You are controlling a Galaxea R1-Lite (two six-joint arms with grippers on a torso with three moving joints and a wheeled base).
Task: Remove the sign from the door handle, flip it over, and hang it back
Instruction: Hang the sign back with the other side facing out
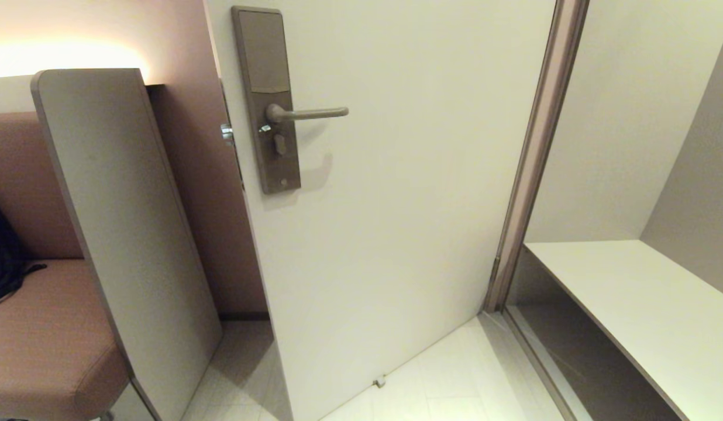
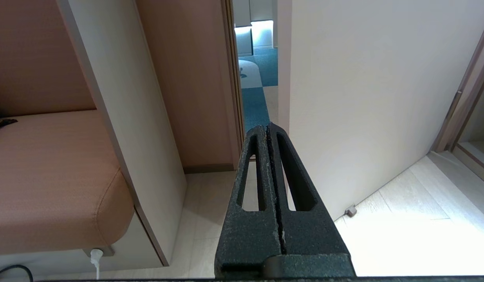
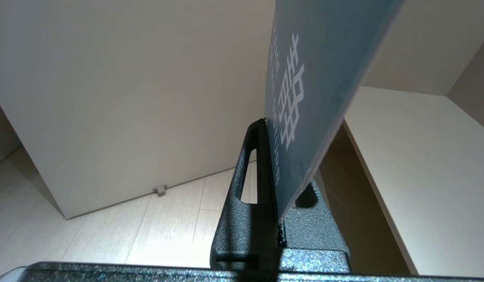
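My right gripper (image 3: 270,129) was clamped on the sign (image 3: 316,78), the card pinched edge-on between its two black fingers and standing up out of them. The face I could read was the blue one, with white lettering running along it. Behind the sign I saw the pale door (image 3: 128,90) with a small stop at its foot, light floor planks below, and a white shelf (image 3: 418,168) off to the side.

My left gripper (image 2: 270,127) was empty, its fingers pressed flat together, pointing toward the gap between the door's edge and a brown wall panel, where blue carpet showed beyond. A cushioned bench (image 2: 50,172) and an upright grey divider (image 2: 132,117) sat beside it.

From the head camera neither arm was in sight. The door handle (image 1: 309,113) stuck out level from its tall lock plate (image 1: 267,99) and was bare, with nothing hanging on it. The sign was off the handle, in my right gripper.
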